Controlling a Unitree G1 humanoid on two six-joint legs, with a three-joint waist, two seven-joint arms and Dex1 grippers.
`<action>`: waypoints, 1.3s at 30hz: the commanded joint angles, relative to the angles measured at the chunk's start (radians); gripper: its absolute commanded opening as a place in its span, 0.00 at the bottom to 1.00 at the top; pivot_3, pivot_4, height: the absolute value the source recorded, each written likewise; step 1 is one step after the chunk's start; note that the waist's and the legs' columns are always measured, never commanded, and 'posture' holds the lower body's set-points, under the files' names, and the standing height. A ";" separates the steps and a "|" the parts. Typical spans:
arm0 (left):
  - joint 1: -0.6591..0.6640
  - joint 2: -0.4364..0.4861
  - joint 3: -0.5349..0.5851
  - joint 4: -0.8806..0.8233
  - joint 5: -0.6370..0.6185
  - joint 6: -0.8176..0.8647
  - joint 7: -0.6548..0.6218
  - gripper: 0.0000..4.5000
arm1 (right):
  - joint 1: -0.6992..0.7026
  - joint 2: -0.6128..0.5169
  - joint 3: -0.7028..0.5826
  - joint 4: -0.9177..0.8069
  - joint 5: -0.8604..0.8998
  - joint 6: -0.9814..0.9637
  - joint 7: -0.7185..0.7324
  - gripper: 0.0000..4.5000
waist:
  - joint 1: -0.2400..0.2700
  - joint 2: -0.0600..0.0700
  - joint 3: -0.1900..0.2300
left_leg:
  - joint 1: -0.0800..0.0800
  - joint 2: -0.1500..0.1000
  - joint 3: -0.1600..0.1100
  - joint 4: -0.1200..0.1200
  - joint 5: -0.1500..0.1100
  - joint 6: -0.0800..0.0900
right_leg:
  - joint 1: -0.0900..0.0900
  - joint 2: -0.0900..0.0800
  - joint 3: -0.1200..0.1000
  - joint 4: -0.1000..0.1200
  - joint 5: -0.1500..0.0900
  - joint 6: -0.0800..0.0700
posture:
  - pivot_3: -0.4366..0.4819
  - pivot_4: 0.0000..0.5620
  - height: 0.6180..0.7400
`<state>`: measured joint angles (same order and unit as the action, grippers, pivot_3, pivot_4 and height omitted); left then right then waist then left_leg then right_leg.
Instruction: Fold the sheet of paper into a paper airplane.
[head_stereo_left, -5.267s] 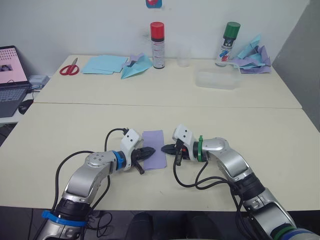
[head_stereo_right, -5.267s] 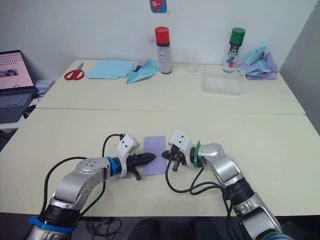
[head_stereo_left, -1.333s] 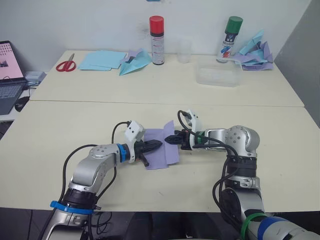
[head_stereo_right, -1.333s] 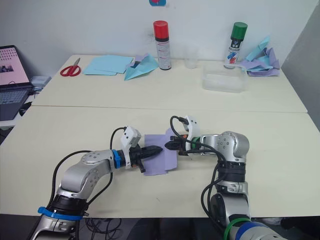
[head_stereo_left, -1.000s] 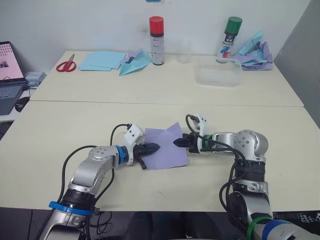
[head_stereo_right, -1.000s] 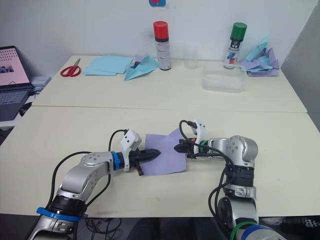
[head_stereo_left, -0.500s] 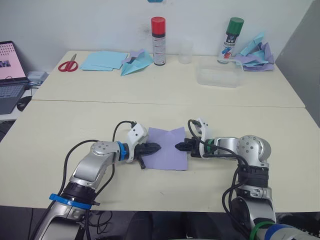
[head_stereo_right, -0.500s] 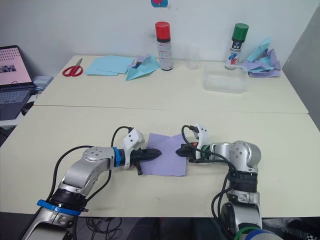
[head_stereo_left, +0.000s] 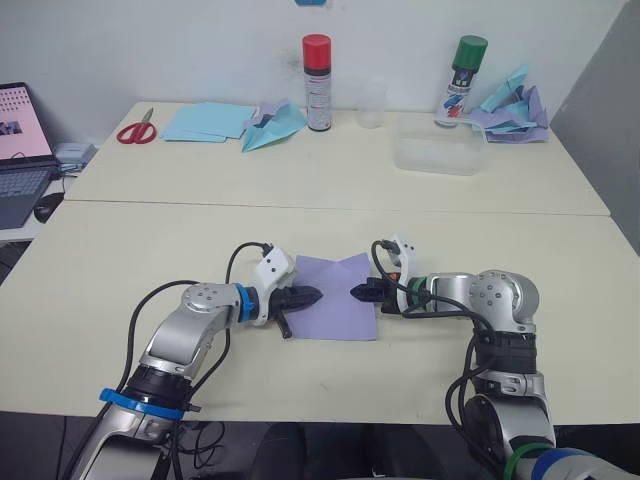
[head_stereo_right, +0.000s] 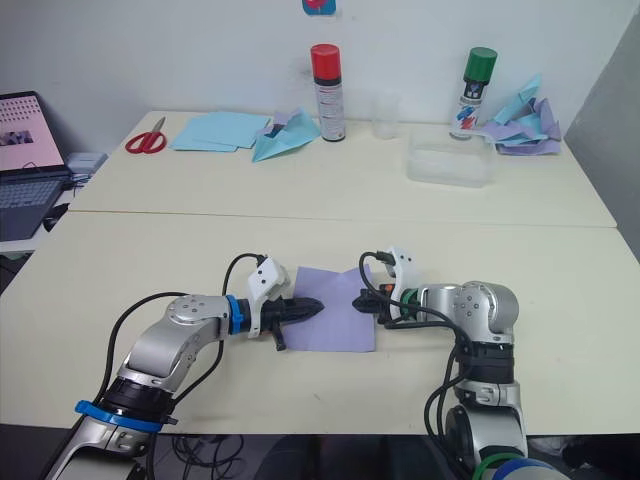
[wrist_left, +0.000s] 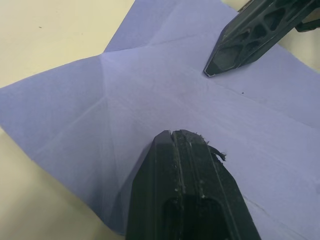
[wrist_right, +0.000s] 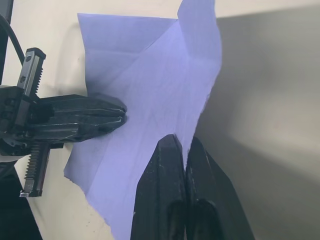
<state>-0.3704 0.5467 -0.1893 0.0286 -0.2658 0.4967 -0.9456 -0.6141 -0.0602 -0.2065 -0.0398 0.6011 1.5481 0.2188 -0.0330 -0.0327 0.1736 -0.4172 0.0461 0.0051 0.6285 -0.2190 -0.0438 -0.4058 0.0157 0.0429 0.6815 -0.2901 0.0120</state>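
Pinching the sheet of paper (head_stereo_left: 338, 297), right gripper (head_stereo_left: 357, 293) faces closed left gripper (head_stereo_left: 314, 296).

Silver arms, black cables, blue bands

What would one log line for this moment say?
sheet of paper: unfolded, right edge lifted off table | left gripper: shut, pressing sheet | right gripper: shut on sheet's edge

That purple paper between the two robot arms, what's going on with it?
The robot is working a sheet of paper that lies opened out on the near table, showing crease lines. The left gripper, fingers shut, presses its tip on the sheet's left part. The right gripper is shut on the sheet's right edge. No airplane shape is formed yet.
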 joint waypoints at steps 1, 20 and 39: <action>0.031 0.005 -0.036 0.030 0.028 0.035 0.001 0.00 | -0.008 -0.029 0.005 -0.013 -0.016 -0.034 0.008 0.01 | 0.000 0.000 0.000 | 0.000 0.000 0.000 0.000 0.000 0.000 | 0.000 0.000 0.000 0.000 0.000 0.000 | 0.48 0.27 1.00; 0.022 0.003 -0.031 0.065 0.041 0.006 0.004 0.00 | 0.039 -0.241 0.163 -0.184 -0.069 -0.510 0.229 0.80 | 0.000 0.001 -0.004 | 0.001 -0.001 0.001 0.001 0.000 0.000 | 0.001 0.001 0.000 0.000 0.000 0.001 | 0.48 0.27 1.00; 0.033 0.012 -0.023 0.044 0.039 0.005 0.016 0.00 | 0.157 -0.252 0.561 -0.027 -0.386 -0.933 0.361 0.01 | 0.001 0.001 -0.004 | 0.002 0.000 0.000 0.002 0.000 0.000 | 0.001 0.001 0.000 0.001 0.001 0.001 | 0.48 0.27 1.00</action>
<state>-0.3680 0.5461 -0.1873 0.0466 -0.2622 0.4769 -0.9355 -0.4559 -0.3107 0.3569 -0.0535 0.2227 0.6432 0.5671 -0.0318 -0.0313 0.1696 -0.4156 0.0463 0.0053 0.6306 -0.2188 -0.0437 -0.4046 0.0167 0.0432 0.6823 -0.2893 0.0134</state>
